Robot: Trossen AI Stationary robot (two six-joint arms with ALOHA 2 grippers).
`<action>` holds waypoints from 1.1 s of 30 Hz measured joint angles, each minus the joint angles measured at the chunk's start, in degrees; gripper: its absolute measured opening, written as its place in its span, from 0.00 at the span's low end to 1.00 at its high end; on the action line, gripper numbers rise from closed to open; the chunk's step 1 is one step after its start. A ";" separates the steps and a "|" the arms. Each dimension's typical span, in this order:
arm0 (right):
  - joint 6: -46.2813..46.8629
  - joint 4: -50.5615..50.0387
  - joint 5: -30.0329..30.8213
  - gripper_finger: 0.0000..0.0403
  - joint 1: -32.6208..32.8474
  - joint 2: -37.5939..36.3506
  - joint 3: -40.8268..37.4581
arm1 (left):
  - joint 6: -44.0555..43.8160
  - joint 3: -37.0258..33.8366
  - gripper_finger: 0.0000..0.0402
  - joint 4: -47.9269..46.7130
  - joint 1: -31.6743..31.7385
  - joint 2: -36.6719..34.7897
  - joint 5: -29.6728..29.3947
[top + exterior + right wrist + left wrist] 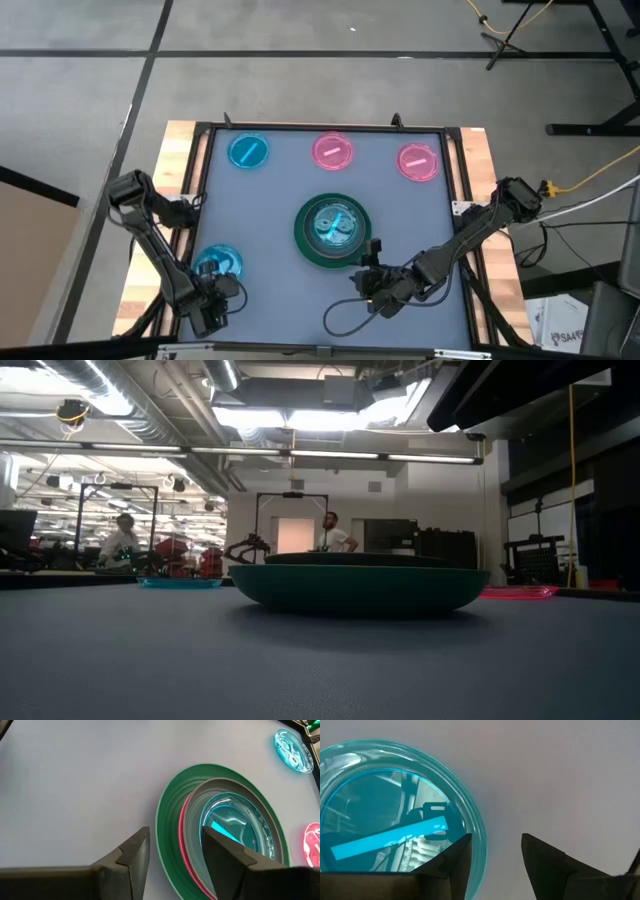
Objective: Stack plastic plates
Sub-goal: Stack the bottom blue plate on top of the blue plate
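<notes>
A large dark green plate [303, 236] sits mid-table with a hot pink plate [184, 845] and a small translucent blue plate [333, 226] nested in it. My right gripper [368, 262] [175, 840] is open at this stack's near right rim [167, 835], one finger over the mat and one over the plates. My left gripper [222, 284] [496, 845] is open at the edge of a small blue plate [217, 263] [385, 815] lying flat near the table's left front. Whether either gripper touches a plate I cannot tell.
Along the far edge lie a small blue plate [248, 152] and two small pink plates [333, 151] [419, 162]. A black cable [345, 318] loops from my right arm above the mat near the front edge. A raised frame [320, 127] borders the mat.
</notes>
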 joint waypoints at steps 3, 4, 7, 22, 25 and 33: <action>-0.04 0.04 0.87 0.42 0.00 0.00 0.00 | 0.02 -0.02 0.41 -0.02 0.00 1.01 -0.06; -0.07 0.02 1.18 0.42 0.00 0.00 0.00 | 0.03 -0.06 0.41 -0.01 -0.02 1.34 -0.12; -0.07 0.07 1.24 0.42 -0.11 0.02 0.00 | 0.13 -0.09 0.41 -0.11 -0.02 2.71 0.25; 0.00 0.11 1.24 0.42 -0.11 0.02 -0.02 | 0.12 0.11 0.17 -3.82 0.35 5.70 0.97; 0.00 0.09 1.24 0.42 -0.11 0.02 -0.02 | 0.18 0.02 0.10 -4.32 0.42 5.74 0.73; 3.58 -0.09 -0.03 0.42 0.49 0.02 -0.02 | 3.77 2.63 0.01 -8.12 1.34 6.12 -0.77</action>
